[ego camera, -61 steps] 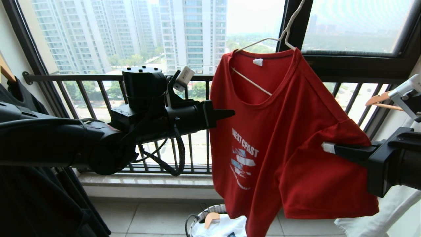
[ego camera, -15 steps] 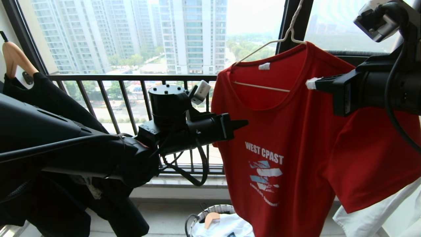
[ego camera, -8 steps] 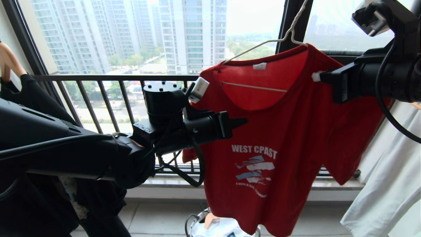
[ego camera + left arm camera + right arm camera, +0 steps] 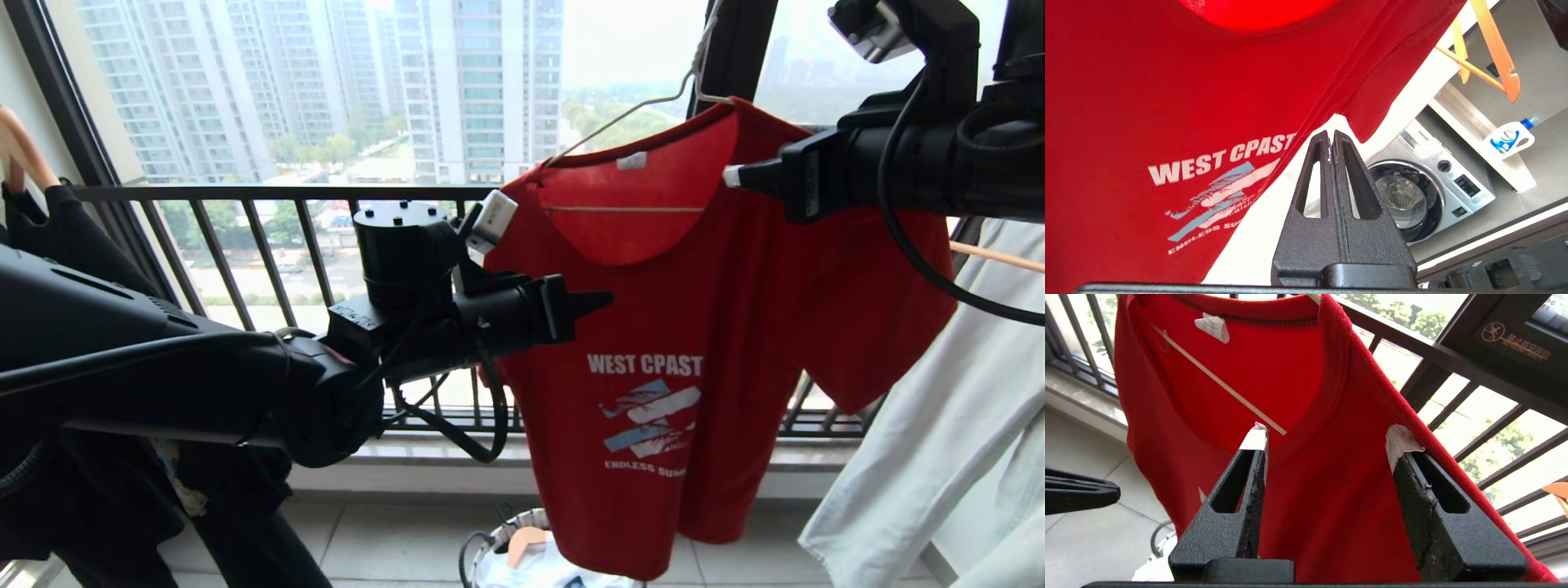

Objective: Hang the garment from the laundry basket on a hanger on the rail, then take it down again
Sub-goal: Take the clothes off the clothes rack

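Note:
The red garment [image 4: 694, 327] with white "WEST CPAST" lettering hangs on the white wire hanger [image 4: 629, 209], whose neck runs up out of the head view. The rail is out of view. My right gripper [image 4: 1327, 439] is open at the shirt's shoulder beside the neckline, the red cloth lying just past its taped fingertips [image 4: 1400, 437]; in the head view this right gripper [image 4: 735, 175] reaches in from the upper right. My left gripper [image 4: 1331, 136] is shut and empty, held level in front of the shirt's chest, seen as the left gripper [image 4: 608, 300] in the head view. The laundry basket [image 4: 490, 543] stands on the floor below.
A black garment [image 4: 49, 229] hangs at the left and pale trousers [image 4: 922, 457] at the right. The dark balcony railing [image 4: 269, 193] runs behind. A washing machine [image 4: 1425, 192], a detergent bottle [image 4: 1511, 139] and a wooden hanger [image 4: 1494, 45] lie beyond the shirt.
My right gripper has opened and let go of the shirt's shoulder, shifting slightly left. The shirt has settled and hangs straighter on the hanger. The left arm has kept still.

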